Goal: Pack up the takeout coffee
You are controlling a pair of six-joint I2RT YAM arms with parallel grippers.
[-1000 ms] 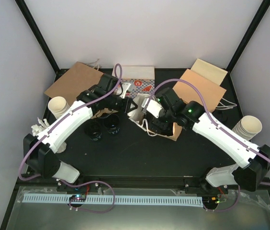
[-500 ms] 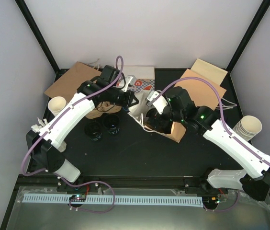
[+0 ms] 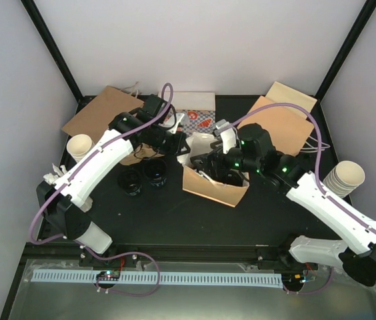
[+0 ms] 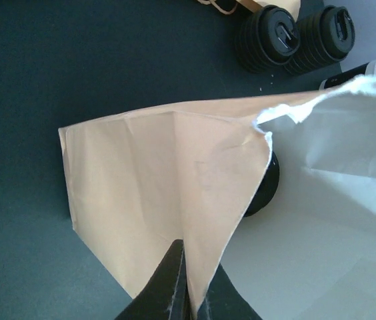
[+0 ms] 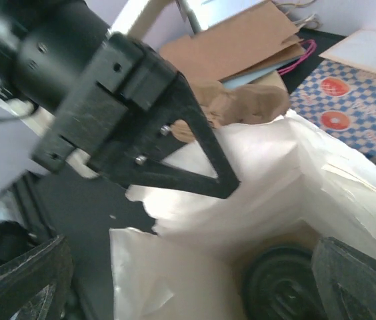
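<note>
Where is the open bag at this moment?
Top view: the bag sits centre-frame, just right of two lidded cups, its rim pinched by the left gripper.

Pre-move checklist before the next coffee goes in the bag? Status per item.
1. left gripper shut on the paper bag rim: ok.
2. Bag mouth open, white lining showing: ok.
3. right gripper open and empty, at the bag mouth: ok.
4. One lidded coffee cup inside the bag: ok.
5. Two loose cups upright on the table, left of the bag: ok.
6. Room in the bag for another cup: cannot tell.
</note>
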